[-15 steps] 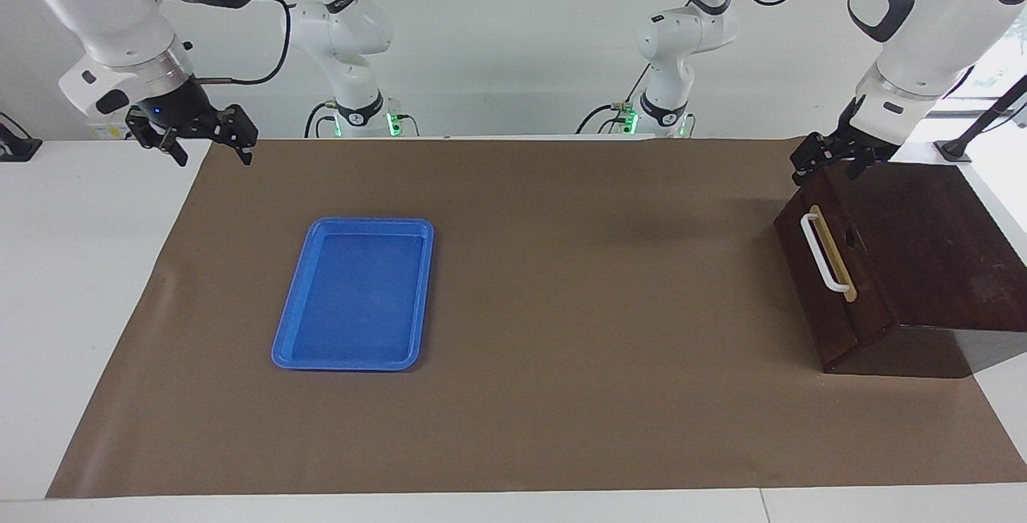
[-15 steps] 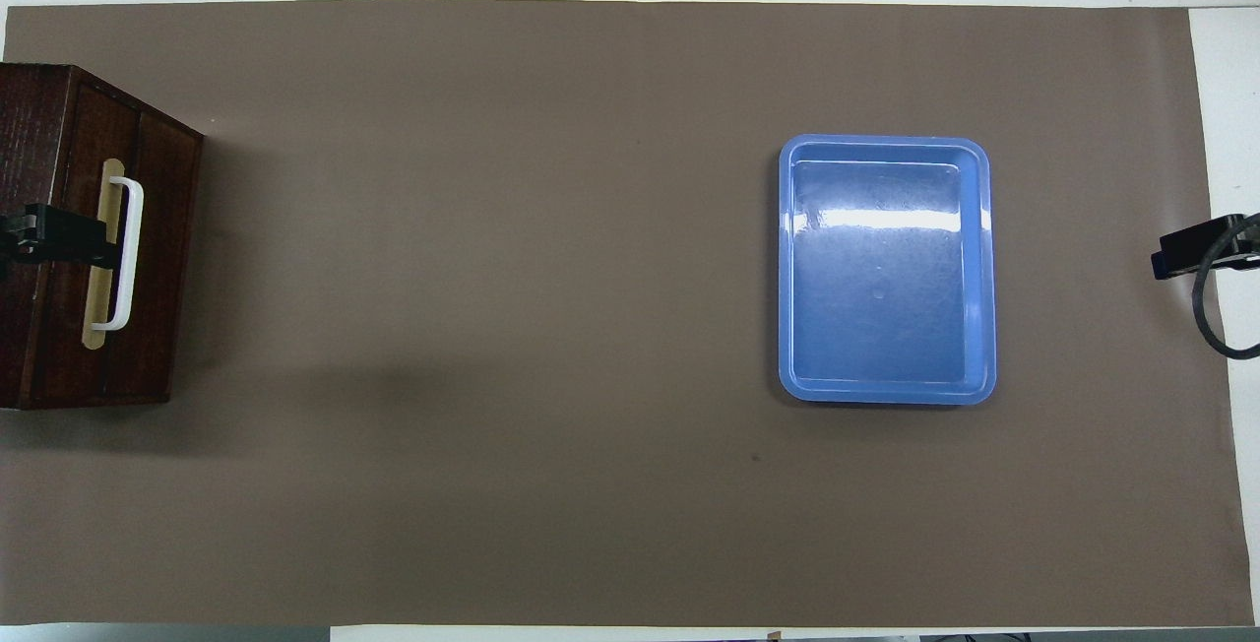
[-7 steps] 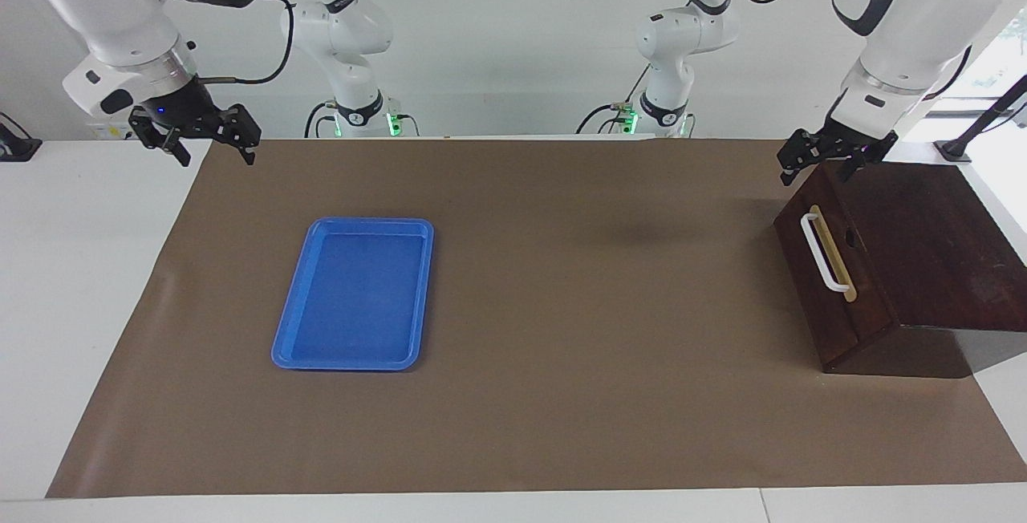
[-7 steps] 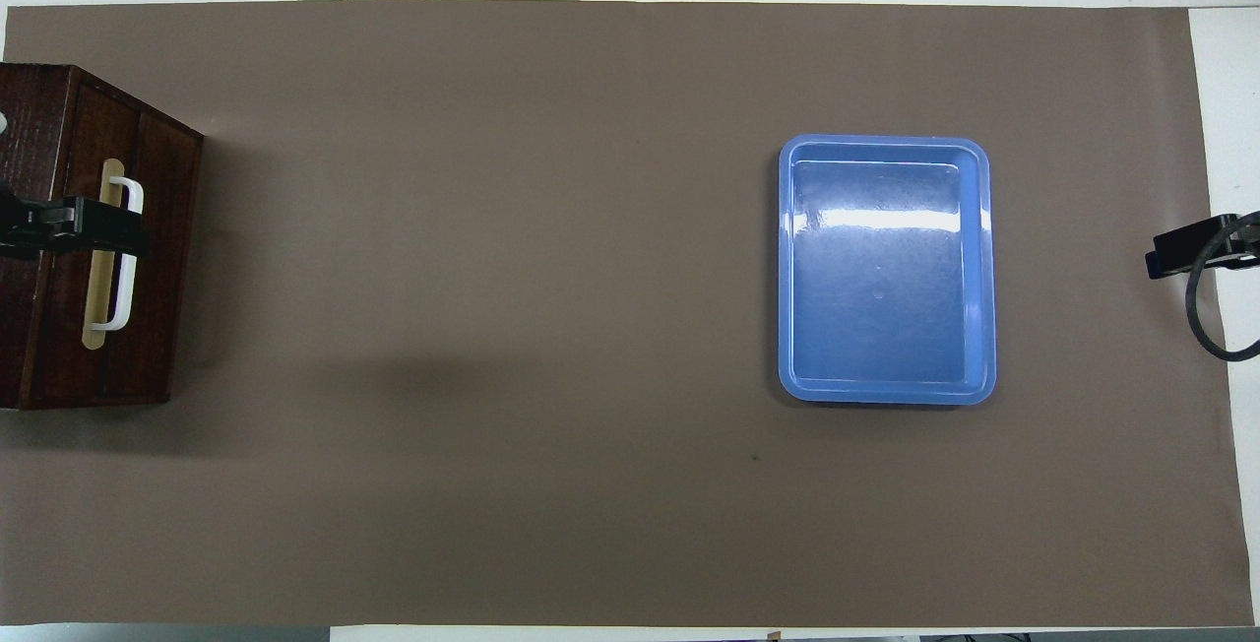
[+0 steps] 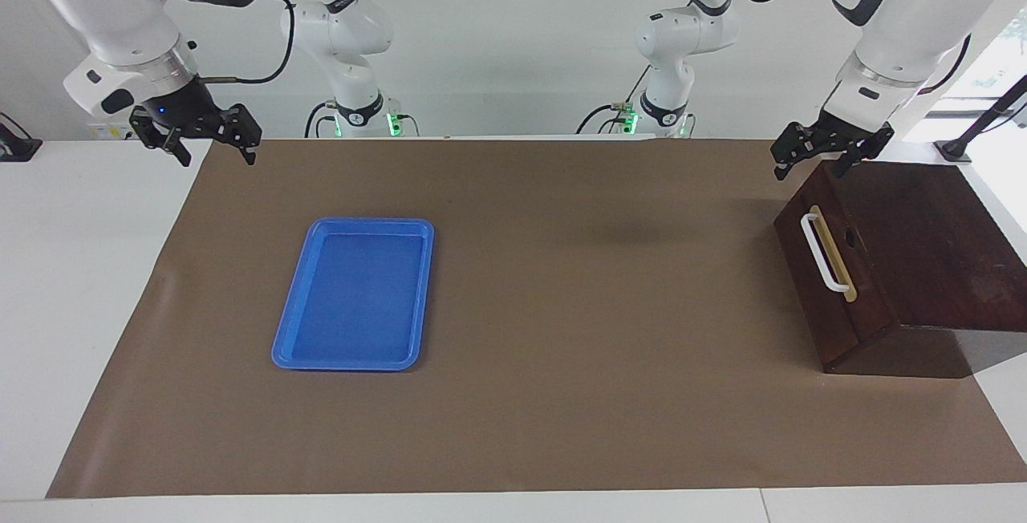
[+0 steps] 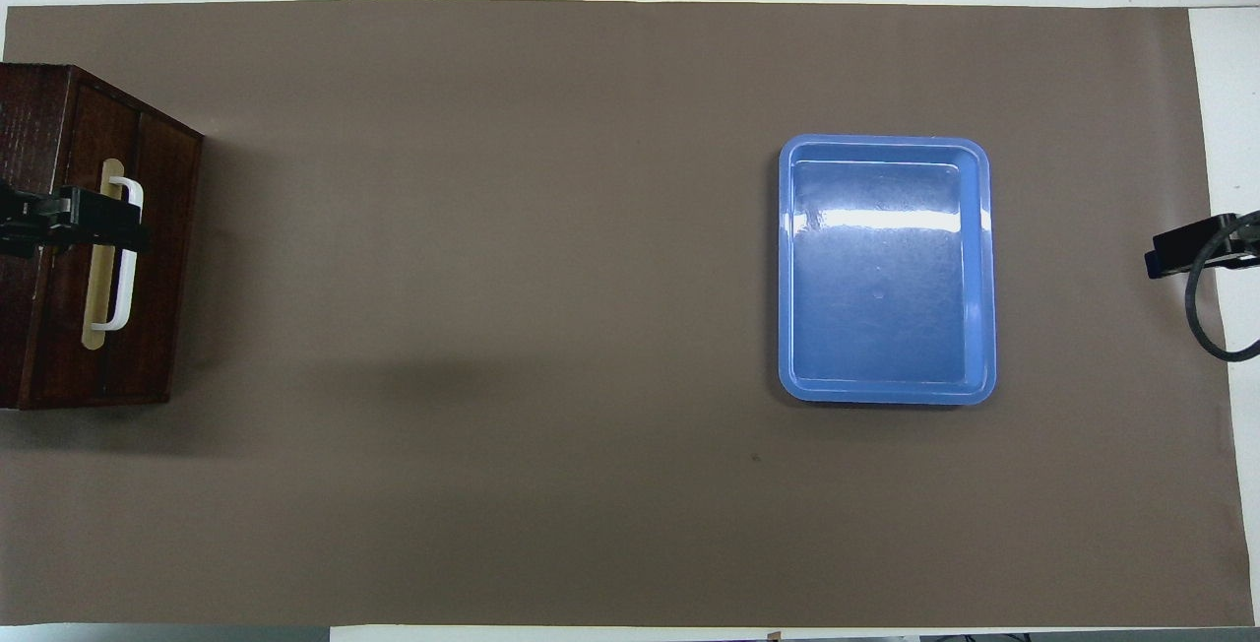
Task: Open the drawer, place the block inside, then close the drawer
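Observation:
The dark brown drawer (image 5: 834, 282) is shut in its dark wooden box (image 5: 923, 242) at the left arm's end of the table, with its white bar handle (image 5: 820, 252) facing the table's middle. In the overhead view the drawer (image 6: 153, 327) and handle (image 6: 122, 292) show at the edge. My left gripper (image 5: 812, 162) hangs open and empty just above the box's top front edge, and it lies over the handle in the overhead view (image 6: 94, 219). My right gripper (image 5: 213, 156) waits open and empty above the middle of the mat's edge at the right arm's end. The yellow block is out of view.
A flat blue tray (image 5: 353, 294) lies empty on the brown mat (image 5: 578, 330) toward the right arm's end; it also shows in the overhead view (image 6: 886, 268). White table surface (image 5: 80, 266) borders the mat.
My left gripper has risen slightly off the box's top edge and shifted a little toward the table's middle. The right gripper has barely moved. The drawer stays shut.

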`<state>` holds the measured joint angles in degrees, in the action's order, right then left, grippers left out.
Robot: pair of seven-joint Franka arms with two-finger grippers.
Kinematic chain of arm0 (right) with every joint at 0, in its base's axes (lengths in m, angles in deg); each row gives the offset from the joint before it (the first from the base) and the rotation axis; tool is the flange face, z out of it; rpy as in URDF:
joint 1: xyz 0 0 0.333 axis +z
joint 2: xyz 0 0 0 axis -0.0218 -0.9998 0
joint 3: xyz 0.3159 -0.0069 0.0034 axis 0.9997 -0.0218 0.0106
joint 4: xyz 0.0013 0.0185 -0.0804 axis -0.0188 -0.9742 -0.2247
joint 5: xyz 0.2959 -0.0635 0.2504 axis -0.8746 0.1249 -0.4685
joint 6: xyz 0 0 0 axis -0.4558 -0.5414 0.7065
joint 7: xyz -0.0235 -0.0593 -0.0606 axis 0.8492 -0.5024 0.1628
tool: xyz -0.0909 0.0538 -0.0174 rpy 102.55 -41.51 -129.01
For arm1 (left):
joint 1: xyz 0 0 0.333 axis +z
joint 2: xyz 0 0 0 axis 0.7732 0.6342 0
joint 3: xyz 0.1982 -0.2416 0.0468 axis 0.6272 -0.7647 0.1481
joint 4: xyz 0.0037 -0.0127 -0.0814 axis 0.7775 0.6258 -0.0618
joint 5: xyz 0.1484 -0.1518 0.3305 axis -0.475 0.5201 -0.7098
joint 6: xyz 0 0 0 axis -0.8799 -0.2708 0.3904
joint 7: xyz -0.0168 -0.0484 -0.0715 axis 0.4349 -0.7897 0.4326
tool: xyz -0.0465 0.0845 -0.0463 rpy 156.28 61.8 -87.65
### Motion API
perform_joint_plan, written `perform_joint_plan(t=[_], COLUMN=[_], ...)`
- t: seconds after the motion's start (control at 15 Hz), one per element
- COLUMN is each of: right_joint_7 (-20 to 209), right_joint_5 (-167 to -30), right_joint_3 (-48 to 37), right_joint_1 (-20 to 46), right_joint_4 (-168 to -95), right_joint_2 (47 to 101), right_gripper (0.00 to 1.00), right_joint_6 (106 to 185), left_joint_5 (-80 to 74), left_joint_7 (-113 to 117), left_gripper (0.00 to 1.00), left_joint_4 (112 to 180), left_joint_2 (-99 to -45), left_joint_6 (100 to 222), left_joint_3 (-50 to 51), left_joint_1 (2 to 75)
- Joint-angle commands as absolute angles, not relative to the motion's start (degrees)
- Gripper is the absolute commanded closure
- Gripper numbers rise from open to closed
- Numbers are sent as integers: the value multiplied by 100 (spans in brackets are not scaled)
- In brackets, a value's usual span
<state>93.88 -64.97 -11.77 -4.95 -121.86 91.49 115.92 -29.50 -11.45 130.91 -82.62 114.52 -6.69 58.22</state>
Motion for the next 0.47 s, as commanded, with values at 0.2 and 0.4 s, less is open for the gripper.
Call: perform_joint_plan(t=[0.2, 0.4], right_joint_7=[9394, 9394], right_joint_5=[-6564, -6564], right_joint_3=[-1149, -1149], right_joint_1=[-543, -543], right_joint_4=[-12127, -12127], right_joint_2=[9141, 9141], right_gripper=[0, 0], right_joint_6=[11569, 11569], left_joint_5=[-2942, -2933], left_joint_7=[-786, -812], left_gripper=[0, 0], left_joint_4=[12953, 12979], left_joint_2=[-8166, -8192], left_joint_6=[11339, 11251], left_joint_3=[-644, -653], left_joint_1=[5846, 5838])
